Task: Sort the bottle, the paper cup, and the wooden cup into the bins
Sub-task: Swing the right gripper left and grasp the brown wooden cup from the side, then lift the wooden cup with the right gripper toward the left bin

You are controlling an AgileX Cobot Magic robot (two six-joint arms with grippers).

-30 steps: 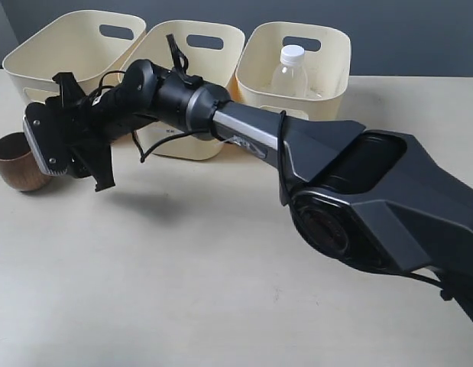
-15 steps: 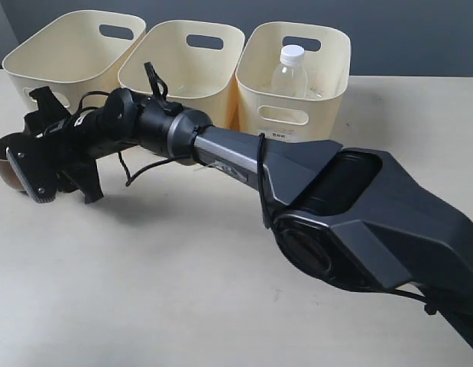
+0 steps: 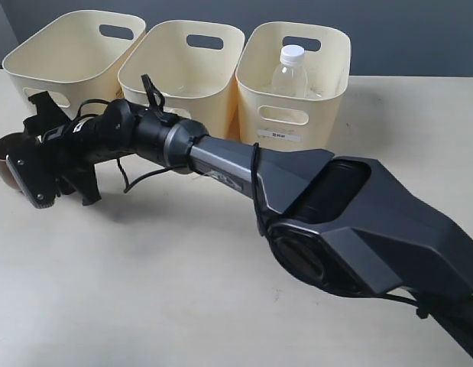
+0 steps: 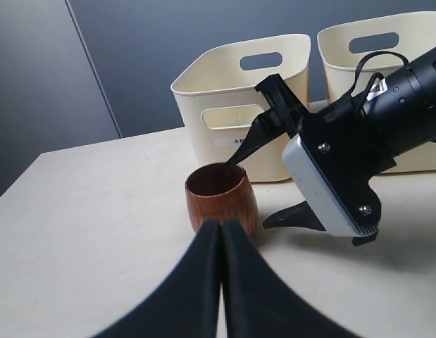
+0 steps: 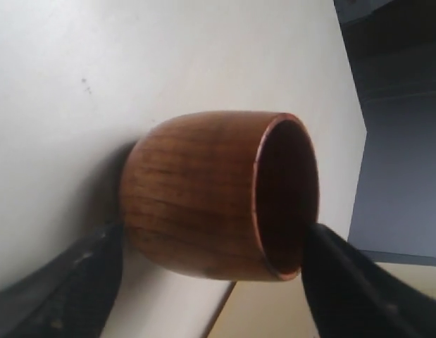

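Exterior view: right arm [image 3: 244, 164] stretched across the front of the bins [image 3: 183, 27], liable to clip a rim on the lift back. Bottle [image 3: 289, 73] upright in the rightmost bin [image 3: 297, 115]. Wooden cup [image 3: 1, 157] upright on the table [image 3: 144, 290] by the leftmost bin [image 3: 30, 53], right gripper [image 5: 212, 232] spread and empty just beside it; off-centre pinch on that rounded wall likely to tip or squirt it. Left gripper [image 4: 221, 236] clenched on nothing.

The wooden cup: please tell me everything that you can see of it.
The wooden cup is squat, rounded and dark brown, with visible grain and no handle. It looks empty and stands upright on the table, near the leftmost bin. The open fingers of the right gripper stand on both sides of it; whether they touch it cannot be told.
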